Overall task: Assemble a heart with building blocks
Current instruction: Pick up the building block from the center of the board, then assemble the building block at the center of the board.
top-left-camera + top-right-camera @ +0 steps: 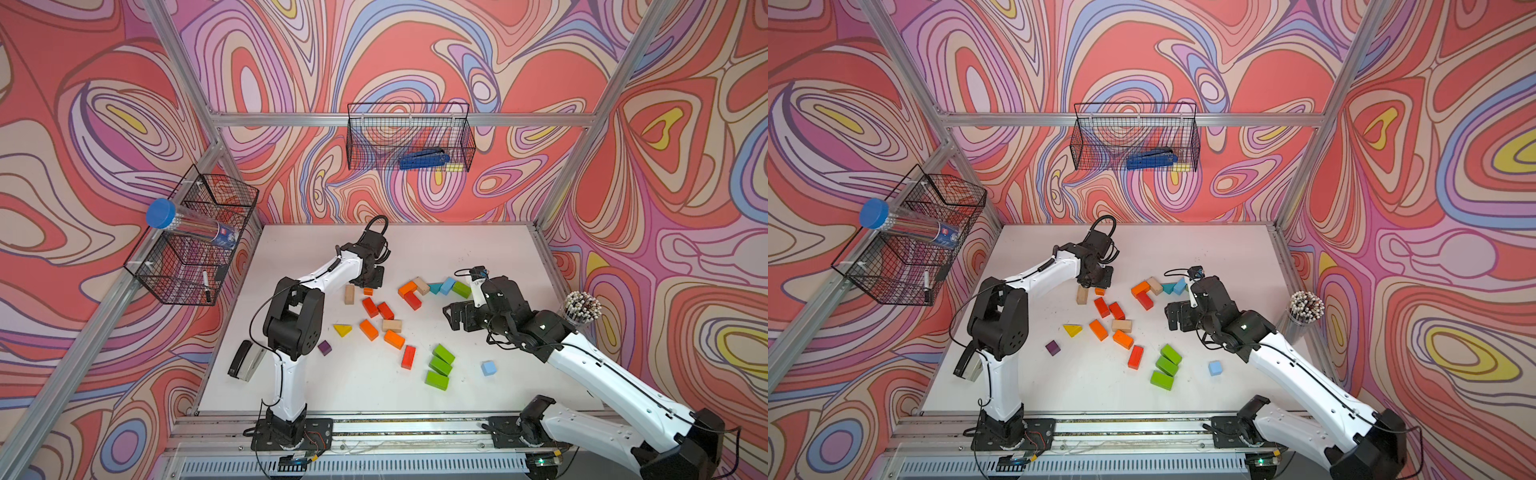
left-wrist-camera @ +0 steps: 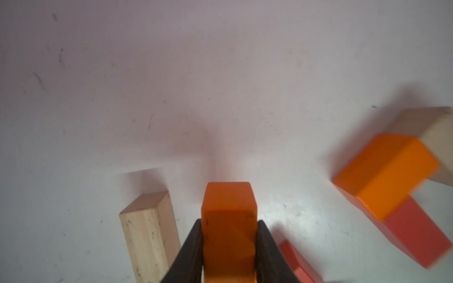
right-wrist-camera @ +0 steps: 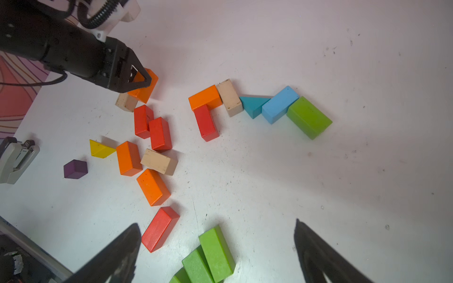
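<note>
**Heart outline partly laid, most blocks loose**

An orange brick [image 2: 229, 198] is clamped between the jaws of the left gripper [image 2: 229, 224] at the far left of the block field, just beside a plain wooden brick [image 2: 147, 235]. It is clear of the worktop [image 1: 478, 249]. The right gripper [image 3: 217, 224] is held wide apart and empty over the near right.

A joined run is seen far of centre: red brick [image 3: 206, 122], orange brick [image 3: 204, 97], wooden brick [image 3: 229, 97], teal wedge [image 3: 253, 105], light blue brick [image 3: 279, 104], green brick [image 3: 308, 117]. It is judged to be a start on the heart's outline; no closed shape is formed yet. The yellow wedge [image 3: 100, 149], purple cube [image 3: 75, 169], three green bricks [image 1: 440, 365] and others are left scattered.

The worktop is white and scuffed with dark marks. It is enclosed by swirl-patterned walls and an aluminium frame, with wire baskets [image 1: 409, 137] hung on it.
</note>
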Action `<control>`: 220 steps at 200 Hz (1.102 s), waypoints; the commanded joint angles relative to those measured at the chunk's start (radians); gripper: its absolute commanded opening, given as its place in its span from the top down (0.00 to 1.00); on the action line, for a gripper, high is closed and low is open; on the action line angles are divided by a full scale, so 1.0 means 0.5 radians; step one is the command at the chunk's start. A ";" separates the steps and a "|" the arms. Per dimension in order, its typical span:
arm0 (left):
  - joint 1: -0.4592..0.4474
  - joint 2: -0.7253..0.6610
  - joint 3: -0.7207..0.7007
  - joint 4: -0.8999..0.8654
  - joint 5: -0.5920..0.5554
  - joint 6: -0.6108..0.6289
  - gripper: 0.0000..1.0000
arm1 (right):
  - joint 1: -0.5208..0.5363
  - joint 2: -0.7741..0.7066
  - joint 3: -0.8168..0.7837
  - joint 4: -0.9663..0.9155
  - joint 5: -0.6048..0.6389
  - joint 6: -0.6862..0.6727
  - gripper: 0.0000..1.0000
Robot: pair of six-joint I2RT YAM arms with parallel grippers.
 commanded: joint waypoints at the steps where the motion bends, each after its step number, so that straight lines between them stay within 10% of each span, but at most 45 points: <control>1: -0.148 -0.182 -0.004 -0.043 0.177 0.189 0.79 | -0.010 -0.092 0.097 -0.225 0.048 0.076 0.02; 79: -0.634 0.160 0.487 -0.187 0.253 0.205 0.77 | -0.008 -0.300 0.379 -0.660 0.332 0.191 0.02; 220: -0.794 1.042 1.493 -0.400 0.270 0.242 0.74 | -0.009 -0.462 0.370 -0.708 0.094 -0.008 0.02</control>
